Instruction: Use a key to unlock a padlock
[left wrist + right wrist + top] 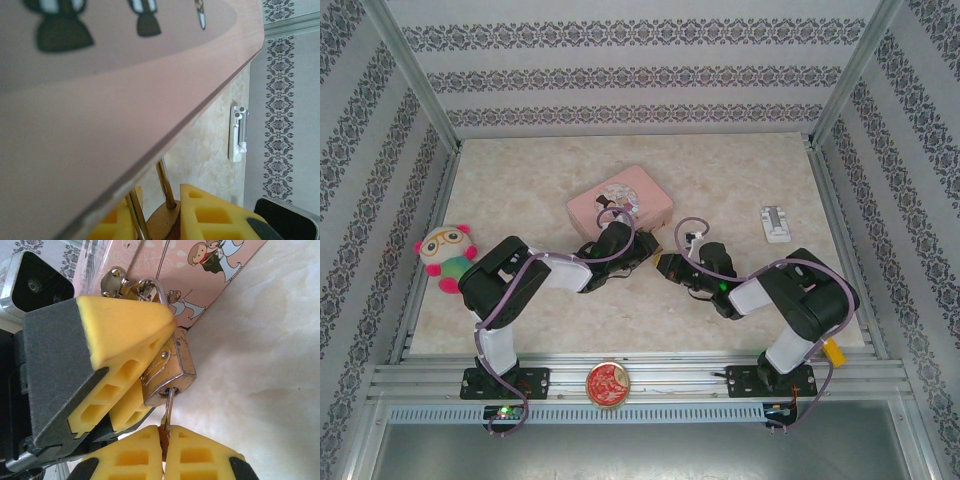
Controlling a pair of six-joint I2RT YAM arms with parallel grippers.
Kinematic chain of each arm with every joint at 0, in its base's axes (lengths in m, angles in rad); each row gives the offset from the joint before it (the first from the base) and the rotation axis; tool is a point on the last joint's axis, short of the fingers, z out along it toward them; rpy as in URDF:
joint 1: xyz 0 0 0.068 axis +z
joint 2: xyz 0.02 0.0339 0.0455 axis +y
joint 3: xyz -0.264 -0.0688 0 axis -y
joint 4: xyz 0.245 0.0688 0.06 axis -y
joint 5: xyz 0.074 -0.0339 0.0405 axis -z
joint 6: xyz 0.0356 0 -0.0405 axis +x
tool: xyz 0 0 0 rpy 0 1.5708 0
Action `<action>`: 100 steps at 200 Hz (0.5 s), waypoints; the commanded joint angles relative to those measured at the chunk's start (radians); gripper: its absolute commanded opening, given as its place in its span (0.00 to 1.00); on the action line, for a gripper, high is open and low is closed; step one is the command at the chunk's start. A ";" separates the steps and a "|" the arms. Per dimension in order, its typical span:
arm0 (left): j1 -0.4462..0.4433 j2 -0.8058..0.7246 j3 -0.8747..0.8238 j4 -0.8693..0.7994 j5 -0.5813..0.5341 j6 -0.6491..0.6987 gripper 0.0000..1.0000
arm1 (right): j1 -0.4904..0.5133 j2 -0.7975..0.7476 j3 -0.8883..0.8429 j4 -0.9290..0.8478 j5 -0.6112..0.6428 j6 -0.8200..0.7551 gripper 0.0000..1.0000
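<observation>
The small brass padlock (167,372) hangs by its silvery shackle (150,287) from the latch of the pink tin box (200,270). My left gripper (160,215) is shut on the padlock's body (167,225), its yellow fingers (125,330) pressed on both sides. The key (169,407) sits with its blade in the keyhole at the bottom of the lock. My right gripper (163,445) is shut on the key's head. In the top view both grippers, left (632,258) and right (663,266), meet just in front of the box (620,200).
A plush toy (447,255) lies at the left edge. A round red-gold disc (608,384) rests on the front rail. A small white object (776,222) lies at the right of the table. Patterned walls enclose the table.
</observation>
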 commanded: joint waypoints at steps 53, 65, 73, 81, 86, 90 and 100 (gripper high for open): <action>-0.023 0.014 -0.053 -0.064 0.169 -0.066 0.00 | -0.152 0.054 0.085 -0.010 -0.266 0.055 0.00; -0.023 0.009 -0.054 -0.066 0.168 -0.057 0.00 | -0.168 0.063 0.102 -0.012 -0.309 0.067 0.00; -0.023 0.006 -0.056 -0.071 0.168 -0.051 0.00 | -0.181 0.070 0.109 -0.014 -0.332 0.075 0.00; -0.023 0.002 -0.057 -0.076 0.168 -0.045 0.00 | -0.194 0.073 0.116 -0.014 -0.352 0.080 0.00; -0.023 0.001 -0.059 -0.077 0.170 -0.040 0.00 | -0.200 0.075 0.119 -0.014 -0.362 0.083 0.00; -0.023 -0.001 -0.060 -0.077 0.171 -0.037 0.00 | -0.206 0.075 0.122 -0.016 -0.370 0.084 0.00; -0.023 -0.005 -0.063 -0.081 0.174 -0.029 0.00 | -0.220 0.075 0.125 -0.023 -0.387 0.086 0.00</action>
